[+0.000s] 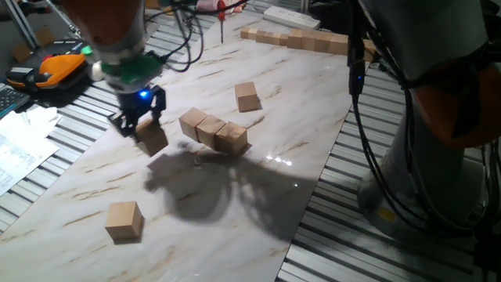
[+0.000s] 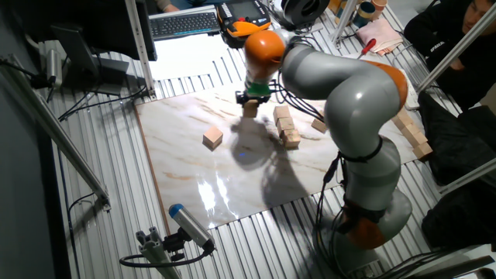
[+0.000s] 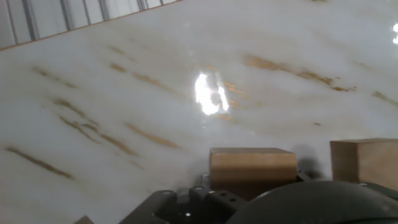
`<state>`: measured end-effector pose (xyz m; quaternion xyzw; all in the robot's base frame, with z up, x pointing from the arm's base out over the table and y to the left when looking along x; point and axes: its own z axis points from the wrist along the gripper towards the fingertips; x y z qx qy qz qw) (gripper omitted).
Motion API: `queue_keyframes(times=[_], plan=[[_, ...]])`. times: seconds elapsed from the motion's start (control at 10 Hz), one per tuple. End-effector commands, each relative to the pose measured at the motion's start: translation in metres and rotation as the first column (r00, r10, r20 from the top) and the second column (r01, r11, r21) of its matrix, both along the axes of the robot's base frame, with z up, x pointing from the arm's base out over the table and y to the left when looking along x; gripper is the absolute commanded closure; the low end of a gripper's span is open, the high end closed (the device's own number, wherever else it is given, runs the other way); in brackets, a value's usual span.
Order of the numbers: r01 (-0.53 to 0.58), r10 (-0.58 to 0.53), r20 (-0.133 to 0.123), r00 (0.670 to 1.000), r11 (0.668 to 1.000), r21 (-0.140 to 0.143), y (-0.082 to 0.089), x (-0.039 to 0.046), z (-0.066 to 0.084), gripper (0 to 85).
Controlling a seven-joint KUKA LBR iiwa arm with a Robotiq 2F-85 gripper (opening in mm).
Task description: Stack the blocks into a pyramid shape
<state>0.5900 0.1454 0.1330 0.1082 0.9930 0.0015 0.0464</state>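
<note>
My gripper (image 1: pixel 141 127) is shut on one tan block (image 1: pixel 153 139), held slightly tilted low over the marble slab (image 1: pixel 258 196), left of most of the others. Three blocks lie touching in a diagonal row (image 1: pixel 212 130) just right of it. One block (image 1: pixel 247 97) lies alone behind that row, and another (image 1: pixel 124 219) sits near the front left. In the other fixed view, the gripper (image 2: pixel 249 100) holds its block (image 2: pixel 249 110) beside the row (image 2: pixel 287 126). The hand view shows the held block (image 3: pixel 252 167) at the bottom and a neighbouring block (image 3: pixel 364 162) to its right.
A long joined row of tan cubes (image 1: pixel 301 39) lies along the slab's far edge. Black cables (image 1: pixel 368 117) hang by the robot base (image 1: pixel 438 141) on the right. An orange device (image 1: pixel 59 69) and papers (image 1: pixel 19 149) sit off the slab at the left.
</note>
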Motion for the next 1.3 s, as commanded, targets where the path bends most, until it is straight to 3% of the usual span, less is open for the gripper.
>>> queue_keyframes(times=[0.0,0.3,0.7,1.0,1.2], plan=[[-0.011,0.011,-0.001,1.0,1.0,0.014,-0.012,-0.0041,0.001,85.0],[-0.082,0.082,0.006,0.997,0.997,0.006,-0.046,-0.025,0.006,85.0],[-0.149,0.148,0.031,0.988,0.989,0.021,-0.074,-0.0487,-0.002,85.0],[-0.162,0.161,0.041,0.986,0.986,0.028,-0.083,-0.0594,-0.003,85.0],[-0.161,0.16,0.04,0.986,0.987,0.03,-0.083,-0.0603,-0.002,85.0]])
